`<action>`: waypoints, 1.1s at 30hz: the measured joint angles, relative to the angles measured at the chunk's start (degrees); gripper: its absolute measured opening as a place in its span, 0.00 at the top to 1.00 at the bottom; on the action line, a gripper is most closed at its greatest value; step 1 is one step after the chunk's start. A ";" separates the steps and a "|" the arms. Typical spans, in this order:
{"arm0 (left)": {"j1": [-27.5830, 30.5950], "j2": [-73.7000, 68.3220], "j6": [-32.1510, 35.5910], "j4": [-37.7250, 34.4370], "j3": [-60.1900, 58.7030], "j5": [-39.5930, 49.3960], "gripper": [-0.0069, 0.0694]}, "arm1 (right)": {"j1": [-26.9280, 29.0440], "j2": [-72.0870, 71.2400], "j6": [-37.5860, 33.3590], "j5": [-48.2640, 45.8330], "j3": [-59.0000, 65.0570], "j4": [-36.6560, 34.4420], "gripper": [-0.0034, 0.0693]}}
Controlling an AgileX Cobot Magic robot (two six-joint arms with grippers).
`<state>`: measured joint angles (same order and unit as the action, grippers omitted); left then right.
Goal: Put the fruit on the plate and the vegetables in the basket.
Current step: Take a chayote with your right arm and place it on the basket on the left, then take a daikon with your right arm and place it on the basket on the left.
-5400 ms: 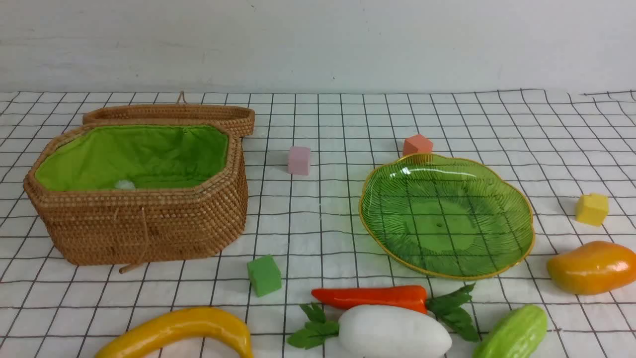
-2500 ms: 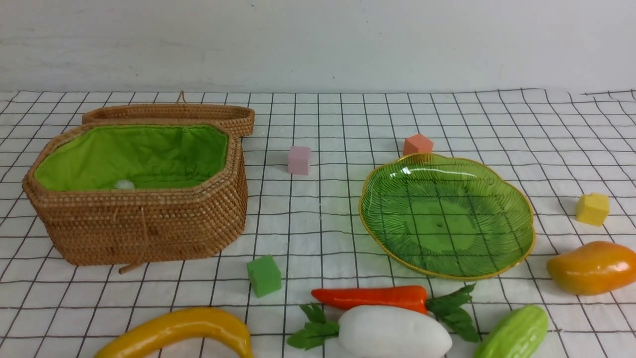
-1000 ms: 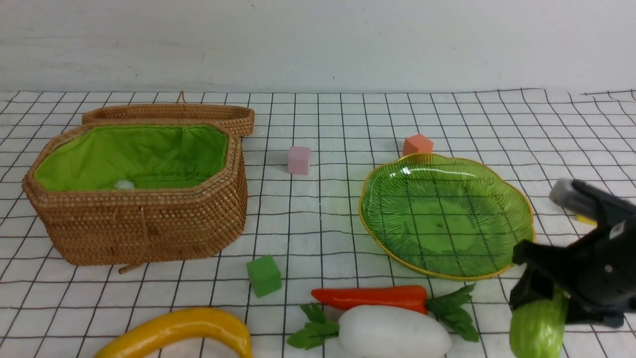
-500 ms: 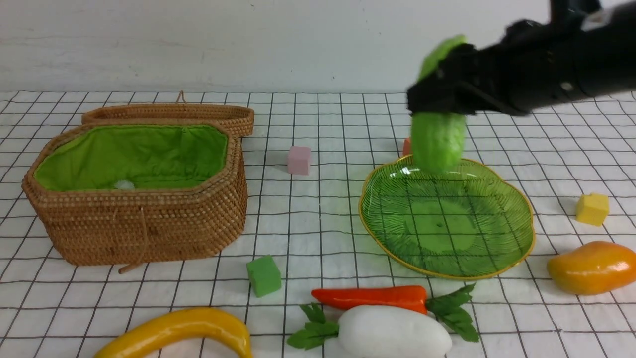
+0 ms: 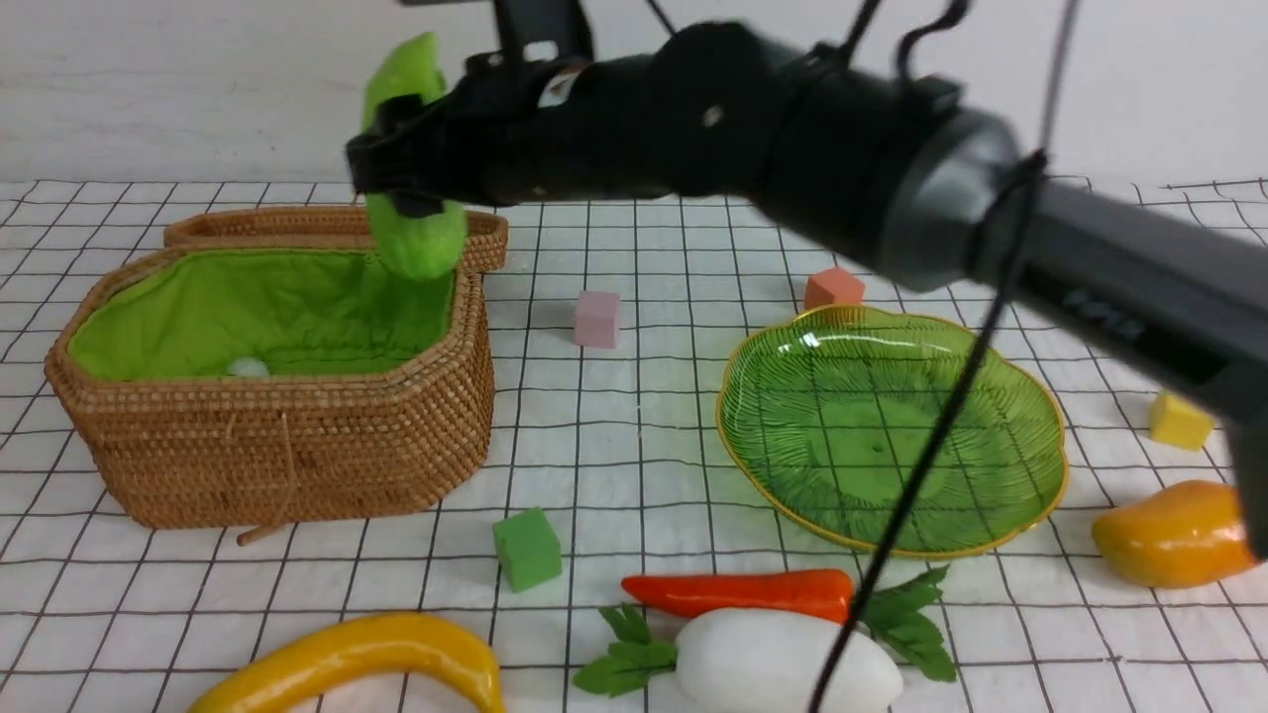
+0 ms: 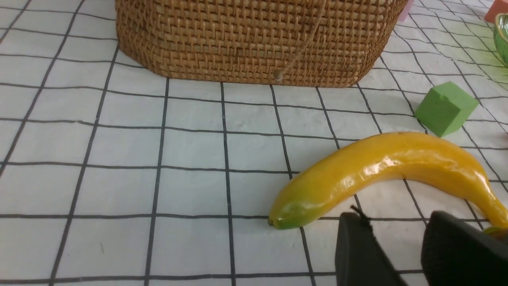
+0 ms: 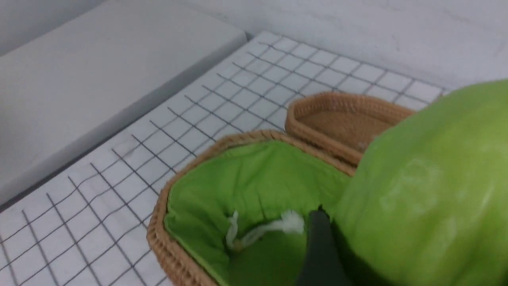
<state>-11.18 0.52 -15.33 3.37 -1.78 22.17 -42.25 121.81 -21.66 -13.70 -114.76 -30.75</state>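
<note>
Since 0.5 s ago the right arm has swung the gourd (image 5: 416,243) from over the plate (image 5: 892,436) across to the basket (image 5: 277,465); all else lies as it did.

The basket stands open with its lid (image 5: 297,226) just behind and only a white cord on the green lining. The plate holds nothing. It looks like brittle glass, so I'd set fruit down on it, not drop it.

The banana (image 6: 381,167) lies just ahead of the left gripper (image 6: 397,230), whose fingers stand part open on nothing. I'd take the banana mid-curve, since its gloss suggests it could slide.

The radish (image 5: 783,663) is fat and smooth and needs wide jaws across its body.

The gourd hangs upright above the basket's right end, clear of the rim and not yet in. The right gripper (image 5: 401,193) is clamped across its middle, jaws wide around it. I judge the gourd a light, stiff model whose bumpy skin gives fair purchase. A short drop onto cloth should not hurt it.

The mango (image 5: 1164,535) sits right of the plate, rounded and slick. I'd grip it across its short width.

The carrot (image 5: 743,591) lies against the radish, seemingly touching. It is slim and best held mid-body, not by the leaves.
</note>
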 joint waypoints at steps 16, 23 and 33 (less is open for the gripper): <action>0.00 0.00 0.00 0.00 0.00 0.00 0.60 | -3.71 8.10 -8.71 7.02 -2.18 -1.03 0.31; 0.00 0.00 0.00 0.00 0.00 0.00 0.60 | -3.12 8.10 -8.73 2.20 -3.39 -1.03 0.04; 0.00 0.00 0.00 0.00 0.00 0.00 0.60 | 2.28 1.19 -9.99 -30.23 -8.95 4.04 0.10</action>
<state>-11.18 0.52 -15.33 3.37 -1.78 22.17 -39.97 123.00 -31.66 -43.93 -123.71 -26.71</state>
